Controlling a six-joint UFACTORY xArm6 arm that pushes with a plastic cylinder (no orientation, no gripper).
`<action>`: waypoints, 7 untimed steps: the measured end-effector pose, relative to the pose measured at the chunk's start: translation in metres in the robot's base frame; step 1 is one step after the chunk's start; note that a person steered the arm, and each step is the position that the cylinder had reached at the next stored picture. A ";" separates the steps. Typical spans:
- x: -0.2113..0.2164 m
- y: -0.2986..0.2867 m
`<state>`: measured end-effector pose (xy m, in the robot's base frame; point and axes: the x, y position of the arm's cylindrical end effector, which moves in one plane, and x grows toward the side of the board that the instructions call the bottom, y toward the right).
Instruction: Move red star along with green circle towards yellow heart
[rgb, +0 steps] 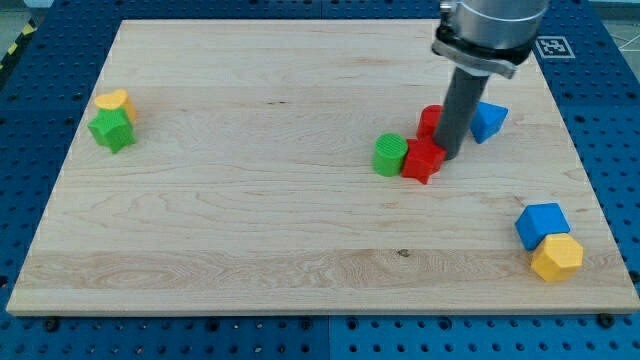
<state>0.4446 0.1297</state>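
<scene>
My tip (449, 156) rests on the board right of centre, touching the right side of a red block (422, 161) that looks like the red star. The green circle (390, 155) sits against that red block's left side. A second red block (431, 120) is just above them, partly hidden behind the rod, so its shape is unclear. The yellow heart (115, 102) lies far off at the view's left, with a green star (111, 130) touching its lower side.
A blue triangular block (489, 120) lies just right of the rod. A blue cube (541, 224) and a yellow hexagon (557, 257) sit together near the board's lower right corner. The wooden board (250, 220) lies on a blue perforated table.
</scene>
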 end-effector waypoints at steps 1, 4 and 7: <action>0.000 -0.029; 0.007 -0.009; 0.038 -0.021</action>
<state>0.4829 0.1086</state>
